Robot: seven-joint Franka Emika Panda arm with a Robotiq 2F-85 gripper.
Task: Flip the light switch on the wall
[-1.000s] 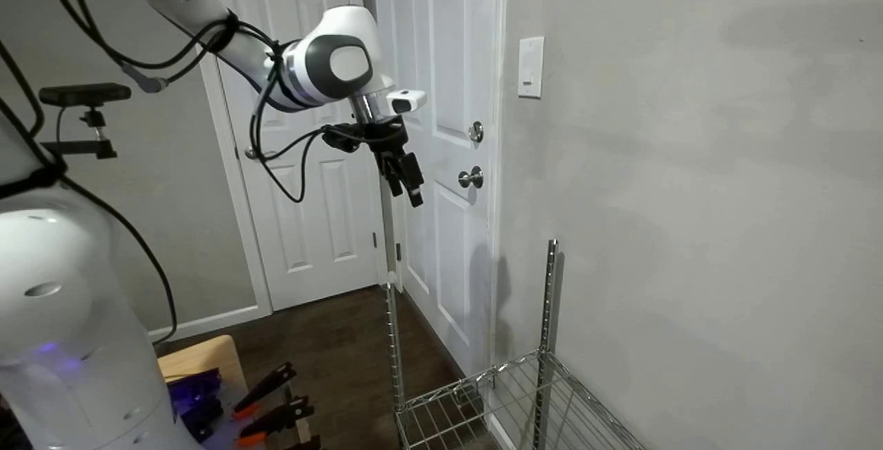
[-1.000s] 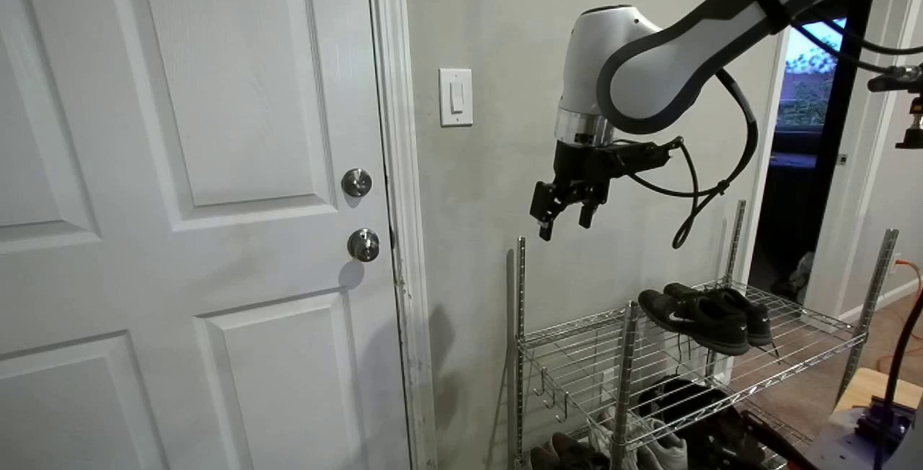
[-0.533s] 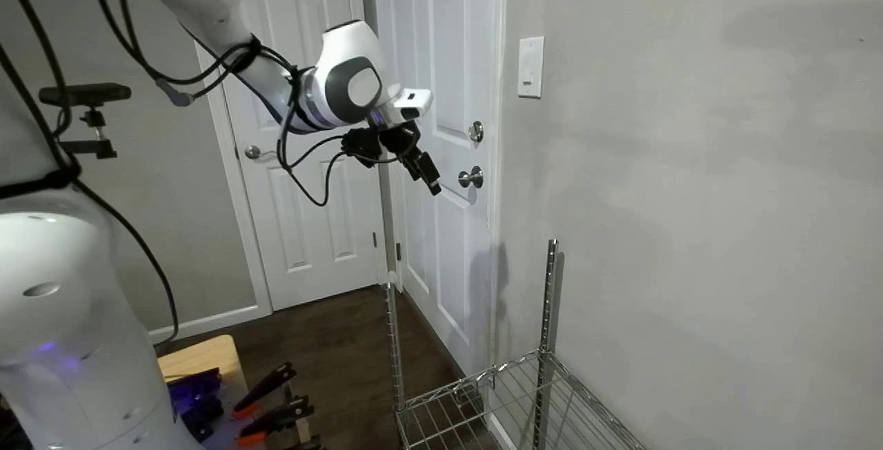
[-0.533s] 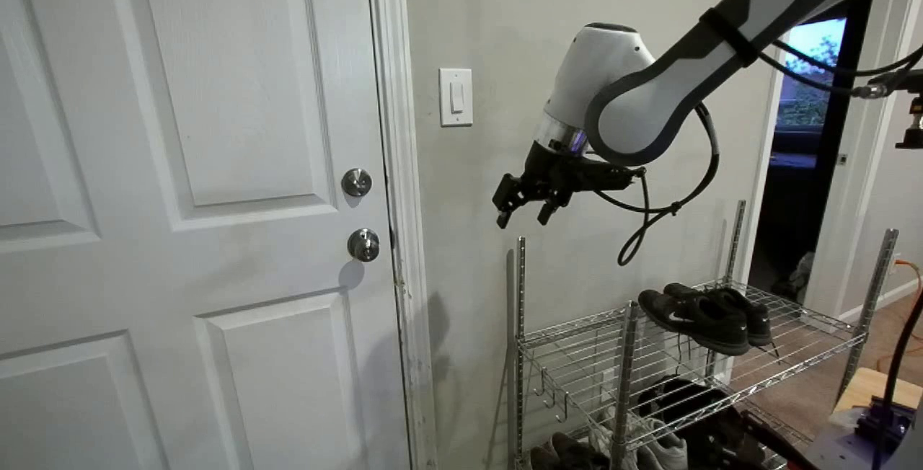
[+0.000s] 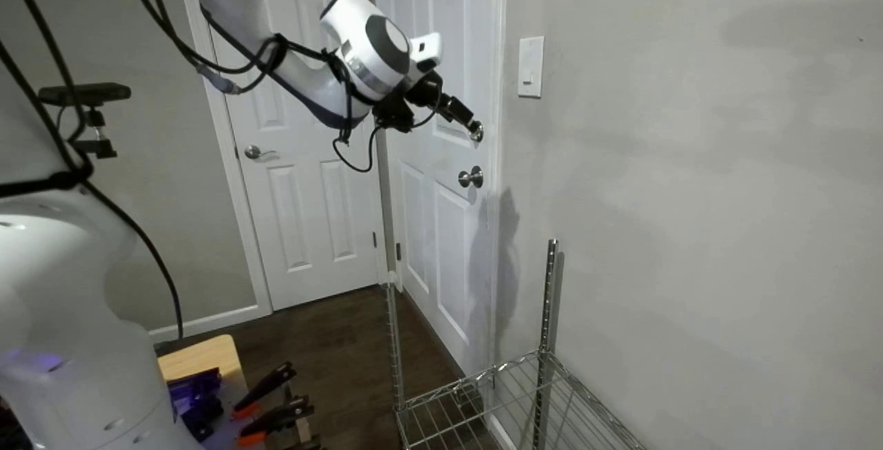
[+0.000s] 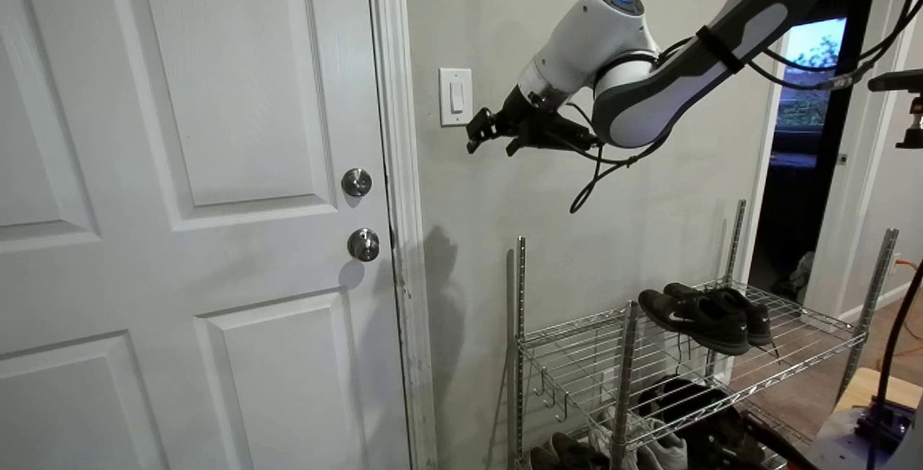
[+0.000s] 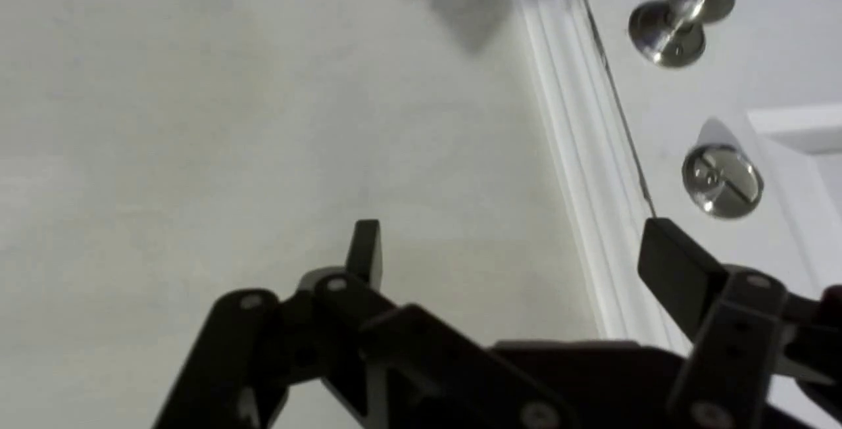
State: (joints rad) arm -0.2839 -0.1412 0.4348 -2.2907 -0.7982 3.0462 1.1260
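The light switch [image 5: 530, 67] is a white upright plate on the light grey wall [image 5: 690, 174], right of the door frame. It also shows in an exterior view [image 6: 456, 97], with its toggle at the centre. My gripper [image 6: 491, 148] is open and empty. There its fingers appear just right of and below the plate; one finger overlaps the plate's lower right corner in the picture, and contact cannot be told. It also shows in an exterior view [image 5: 474, 128], in front of the deadbolt. In the wrist view my fingers [image 7: 510, 231] are wide apart facing bare wall; the switch is out of view.
A white panelled door [image 6: 238, 109] has a deadbolt [image 6: 356, 182] and a round knob [image 6: 363, 245]. A wire shelf [image 6: 570, 344] with upright posts stands against the wall below the arm, holding black shoes [image 6: 703, 315]. Cables hang from the arm.
The arm has moved toward the wall and door side. The gripper first dipped slightly, then rose, and has tilted from pointing mostly down to nearly level. The fingers stay open.
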